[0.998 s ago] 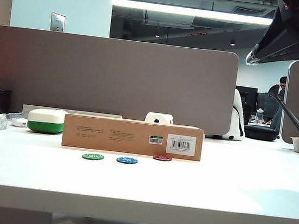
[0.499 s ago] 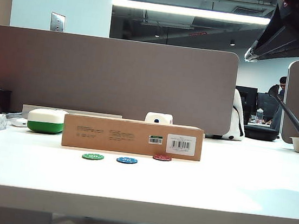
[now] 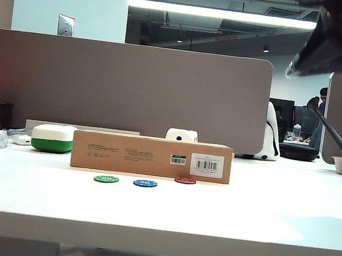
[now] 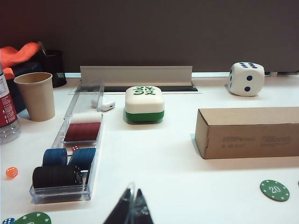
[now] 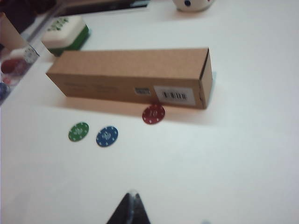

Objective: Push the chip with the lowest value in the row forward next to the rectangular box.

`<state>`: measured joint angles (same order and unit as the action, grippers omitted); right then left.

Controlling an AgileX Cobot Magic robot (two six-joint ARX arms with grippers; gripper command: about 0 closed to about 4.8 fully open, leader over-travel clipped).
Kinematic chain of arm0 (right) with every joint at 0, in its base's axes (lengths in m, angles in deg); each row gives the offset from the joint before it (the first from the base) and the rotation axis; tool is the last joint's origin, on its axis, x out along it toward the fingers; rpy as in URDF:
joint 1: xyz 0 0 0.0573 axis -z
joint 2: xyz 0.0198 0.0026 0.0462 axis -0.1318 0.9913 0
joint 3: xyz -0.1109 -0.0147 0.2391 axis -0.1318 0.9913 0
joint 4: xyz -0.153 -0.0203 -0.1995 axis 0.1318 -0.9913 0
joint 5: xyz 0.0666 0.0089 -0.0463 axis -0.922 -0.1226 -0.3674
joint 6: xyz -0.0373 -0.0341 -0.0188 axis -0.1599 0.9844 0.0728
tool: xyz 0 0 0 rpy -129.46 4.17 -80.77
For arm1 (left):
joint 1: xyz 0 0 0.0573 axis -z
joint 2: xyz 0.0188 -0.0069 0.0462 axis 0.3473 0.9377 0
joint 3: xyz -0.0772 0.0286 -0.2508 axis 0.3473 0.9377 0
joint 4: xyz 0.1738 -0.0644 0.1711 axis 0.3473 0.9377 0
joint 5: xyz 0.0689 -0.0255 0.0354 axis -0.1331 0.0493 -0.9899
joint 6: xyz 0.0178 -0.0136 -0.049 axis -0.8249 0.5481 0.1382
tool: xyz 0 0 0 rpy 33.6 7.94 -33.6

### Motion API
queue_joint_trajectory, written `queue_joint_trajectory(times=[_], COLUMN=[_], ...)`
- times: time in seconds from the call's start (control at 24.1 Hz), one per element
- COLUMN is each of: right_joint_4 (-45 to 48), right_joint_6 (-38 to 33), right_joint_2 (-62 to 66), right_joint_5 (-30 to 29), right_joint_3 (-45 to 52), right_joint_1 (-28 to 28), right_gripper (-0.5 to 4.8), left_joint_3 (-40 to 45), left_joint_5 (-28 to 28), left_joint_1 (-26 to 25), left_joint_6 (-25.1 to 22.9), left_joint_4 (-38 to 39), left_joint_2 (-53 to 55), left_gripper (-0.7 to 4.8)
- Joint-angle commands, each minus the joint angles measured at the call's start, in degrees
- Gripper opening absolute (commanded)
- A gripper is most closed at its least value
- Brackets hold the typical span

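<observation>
Lying nearest on the white surface point(image 3: 159, 220), a green chip point(image 3: 106, 179) and a blue chip point(image 3: 145, 183) sit side by side in a row. Just behind them, the red chip point(image 3: 185, 180) rests flat at the foot of the rectangular box point(image 3: 151, 156), below its barcode label and close to the box's front face. Farther back, beside the box's left end, stands a white-and-green case point(image 3: 52, 138), and a white die point(image 3: 182, 135) shows behind the box. The right gripper point(image 5: 131, 204) hangs high above the surface, clear of the chips, its jaws pressed together and holding nothing. The left gripper point(image 4: 133, 209) hovers off to the left, near a clear chip tray point(image 4: 74, 154), its jaws likewise closed and empty.
</observation>
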<state>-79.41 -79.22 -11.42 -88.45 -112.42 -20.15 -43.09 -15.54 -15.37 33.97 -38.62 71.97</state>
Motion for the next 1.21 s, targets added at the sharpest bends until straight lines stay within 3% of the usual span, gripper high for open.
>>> queue_joint_trajectory(times=[0.04,0.87,1.0,1.21], right_joint_4=[0.7,1.2,1.2,1.2], right_joint_6=[-0.1,0.2,0.2,0.2], right_joint_2=[-0.1,-0.1,-0.1,-0.1], right_joint_5=[0.3,0.3,3.4,3.4], right_joint_3=[0.5,0.5,0.5,0.5], right_joint_1=[0.0,0.0,0.0,0.0], right_gripper=[-0.06,-0.06,-0.06,-0.06], left_joint_3=[-0.2,-0.2,-0.2,-0.2], left_joint_5=[0.1,0.1,0.1,0.1], left_joint_1=[0.0,0.0,0.0,0.0], left_joint_6=[0.0,0.0,0.0,0.0], left_joint_4=[-0.7,-0.7,-0.7,-0.7], left_joint_2=[0.0,0.0,0.0,0.0], left_gripper=[-0.05,-0.05,-0.05,-0.05])
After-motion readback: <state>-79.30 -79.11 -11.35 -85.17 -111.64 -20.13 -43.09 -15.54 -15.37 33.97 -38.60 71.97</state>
